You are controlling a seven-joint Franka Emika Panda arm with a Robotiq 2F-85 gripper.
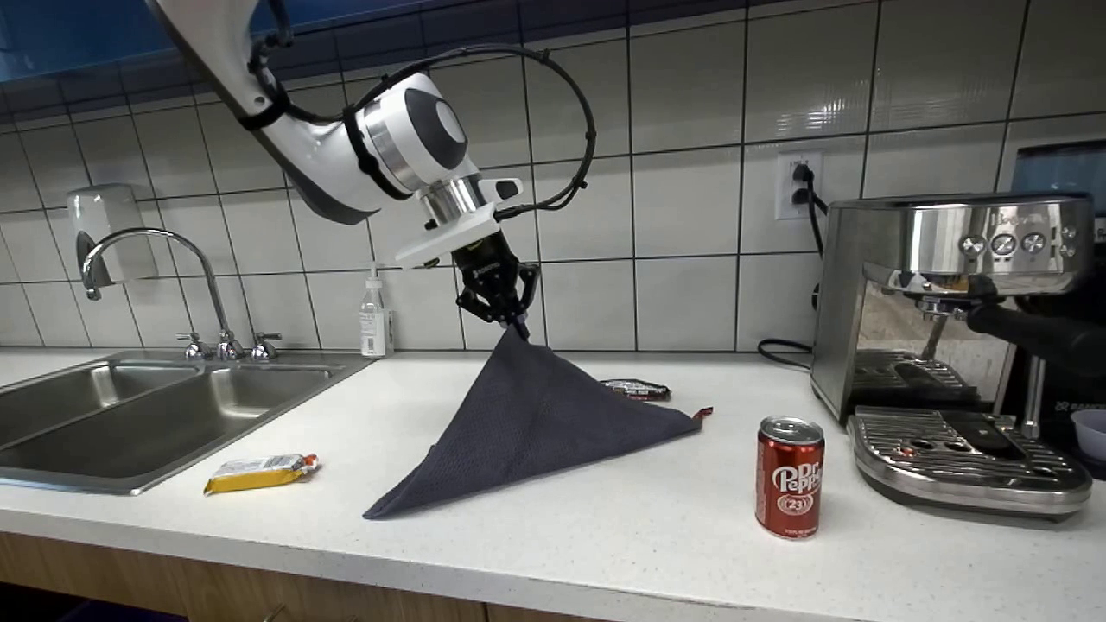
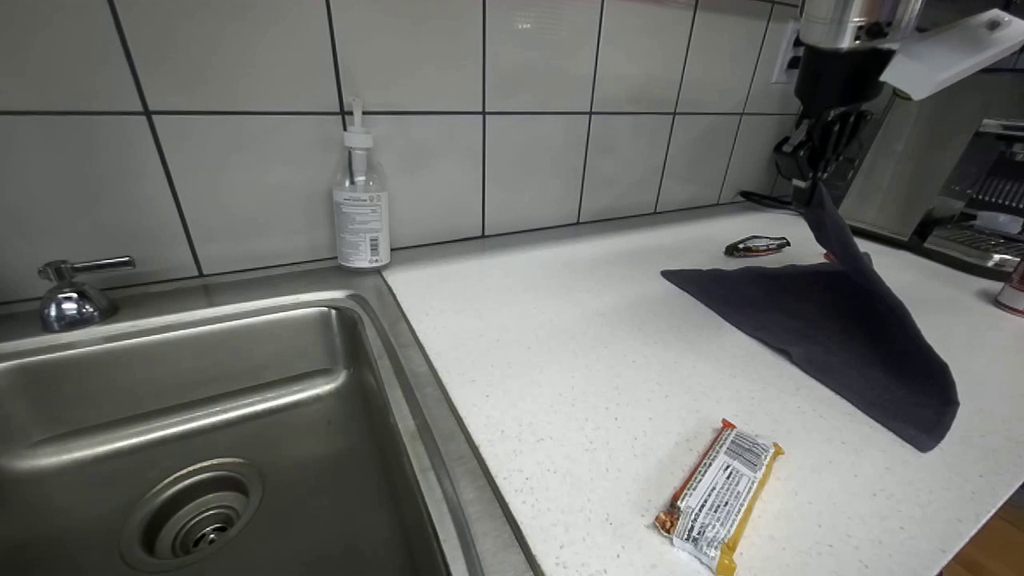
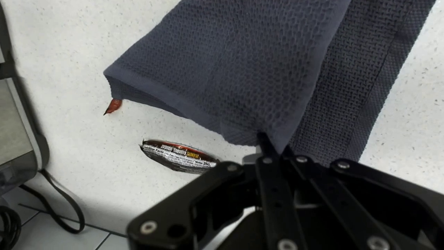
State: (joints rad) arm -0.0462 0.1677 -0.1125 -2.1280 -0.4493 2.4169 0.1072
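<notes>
Above the surface (image 1: 657, 527), my end effector (image 1: 518, 328) pinches the raised tip of the towel (image 1: 536, 423); I should move slowly, squeezing firmly.

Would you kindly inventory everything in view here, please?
Cloth: one, dark grey, partly raised off counter
Counter: one, speckled white, along wall
Wall: one, pale grey, at back
Yellow bar: one, yellow and white, near sink
Dark bar: one, blackish, near cloth
Can: one, red, near espresso machine
Espresso machine: one, silver, on counter
Dark appliance: one, black, by espresso machine
Cup: one, pale, by dark appliance
Pump bottle: one, clear, at sink's corner
Sink: one, silver, in counter
Faucet: one, chrome, behind sink
Dispenser: one, grey, on wall
Outlet: one, white, on wall
Cord: at least one, black, at outlet
Cabinet: one, brown, under counter
Panel: one, blue, overhead
Arm: one, white, above cloth
Gripper: one, black, closed on cloth
</notes>
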